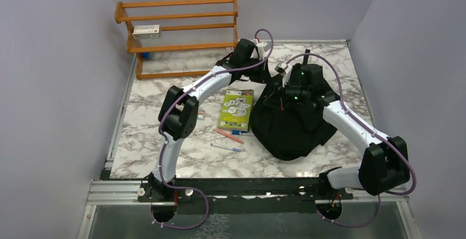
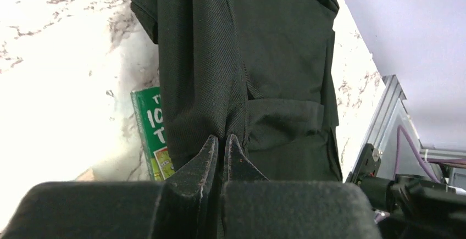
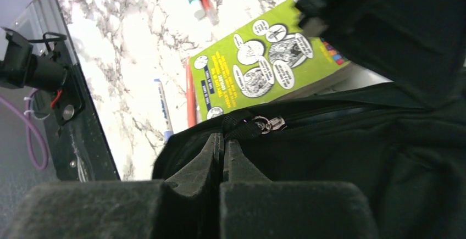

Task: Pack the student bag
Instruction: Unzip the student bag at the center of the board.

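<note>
top view, from the bottom edge up: both arms are bolted to the black rail and reach up over the marble table (image 1: 145,93). first things above the rail, a bit left of centre, are an orange-red pen (image 1: 228,135) and a white pen (image 1: 226,147) with blue ends. they lie loose, near each other but apart. just above them a green book (image 1: 237,109) lies flat, cover up, with its right edge just beside the backpack (image 1: 291,132). the backpack is the big black lump right of centre, slumped on the table.

right gripper (image 3: 222,138), in its own camera: fingers pressed together, tips nipping the black rim of the backpack just left of the silver zipper pull (image 3: 267,123). the book fills the top middle of that frame.

left gripper (image 2: 221,138), at the backpack's upper left corner in the top view: fingers squeezed shut on a fold of the fabric, and the cloth puckers in toward the tips. the book peeks out at the lower left, behind the cloth.

farthest back, upper left of the top view: a wooden rack (image 1: 181,35) against the wall with a small white box (image 1: 146,29) on a shelf.
</note>
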